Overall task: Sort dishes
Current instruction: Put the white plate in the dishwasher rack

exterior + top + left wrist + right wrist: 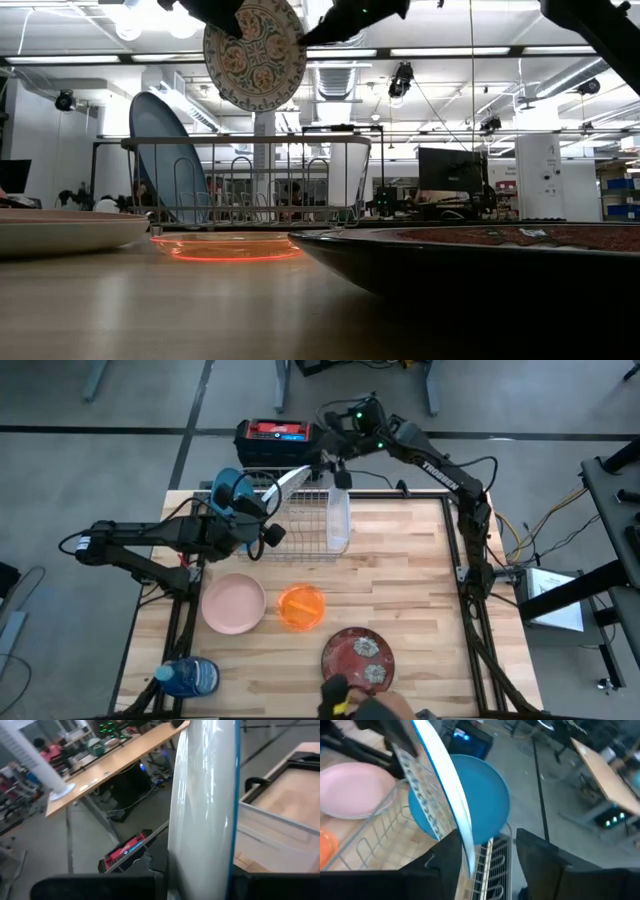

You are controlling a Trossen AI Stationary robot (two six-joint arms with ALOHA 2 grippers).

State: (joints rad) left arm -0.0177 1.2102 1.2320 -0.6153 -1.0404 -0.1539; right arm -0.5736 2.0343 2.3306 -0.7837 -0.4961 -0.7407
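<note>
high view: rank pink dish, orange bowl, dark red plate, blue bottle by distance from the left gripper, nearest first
From the left gripper, at the rack's left end:
1. pink dish, just below it, table's left.
2. orange bowl, beside the pink dish; close to it in distance.
3. blue bottle, front-left corner.
4. dark red plate, front centre; too close to the bottle to separate.

The left tool (262, 510) is clamped tight, its arm stretched in from the left. The right tool (487, 855) has its fingers parted, its arm bent high at the rear.
</note>
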